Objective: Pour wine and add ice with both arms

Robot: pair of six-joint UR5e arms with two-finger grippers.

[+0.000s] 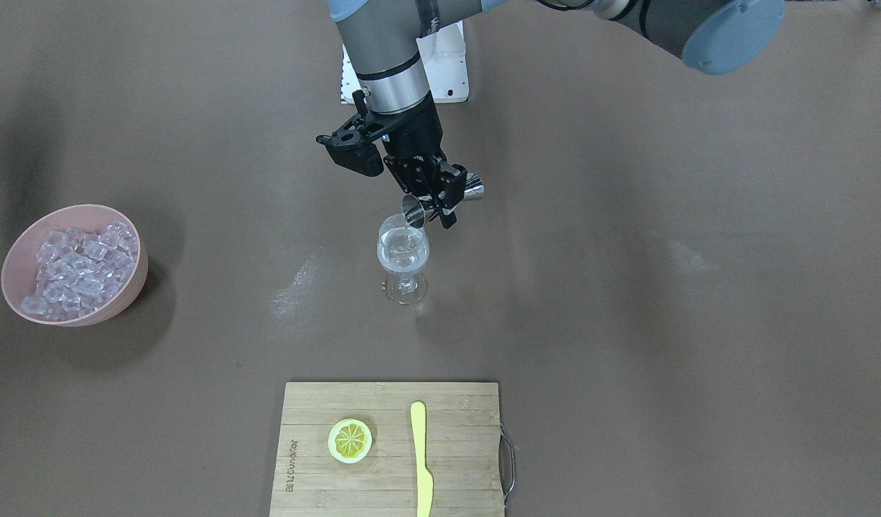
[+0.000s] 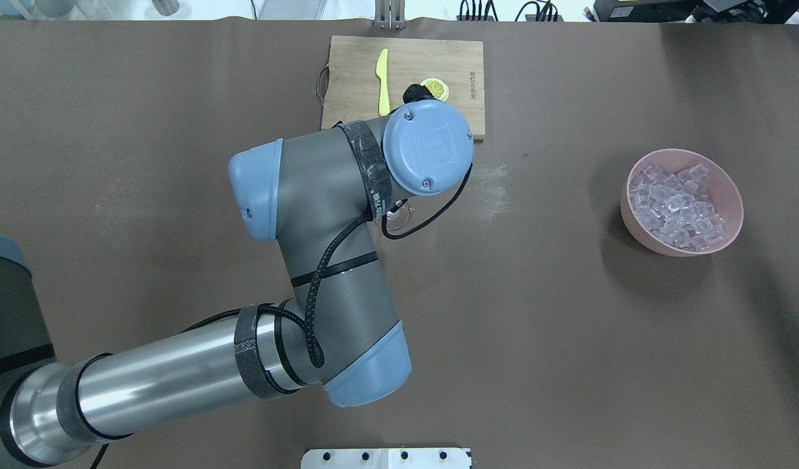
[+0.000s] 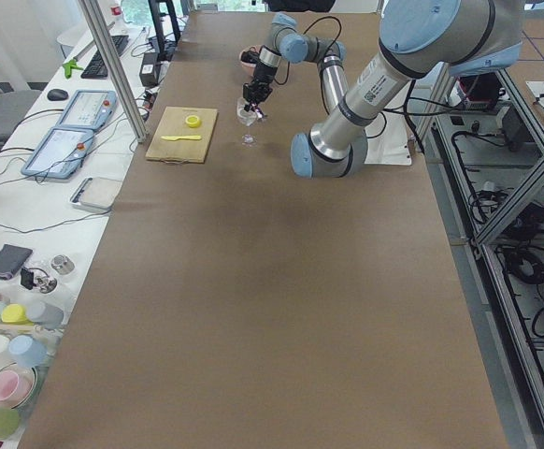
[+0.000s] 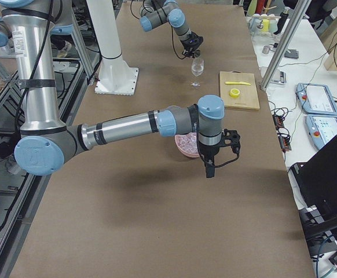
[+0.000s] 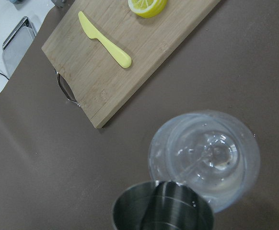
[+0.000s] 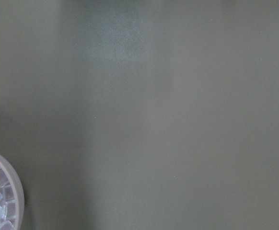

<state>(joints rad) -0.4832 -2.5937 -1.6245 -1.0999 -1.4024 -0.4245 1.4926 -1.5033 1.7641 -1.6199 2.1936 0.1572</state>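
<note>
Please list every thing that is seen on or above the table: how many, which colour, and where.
wine glass: one, clear, upright mid-table, clear liquid inside.
jigger: one, steel, tilted over the glass's rim.
bowl: one, pink, on the table at the robot's right.
ice: many cubes, clear, in the bowl.
cutting board: one, wooden, table's far edge.
lemon half: one, yellow, on the board.
knife: one, yellow, on the board beside the lemon.
table: one, brown.
left arm: one, silver-grey, over mid-table.
right arm: one, silver-grey, extended toward the bowl.
left gripper: one, black, shut on the jigger.
right gripper: one, black, raised beside the bowl; open or shut cannot be told.
</note>
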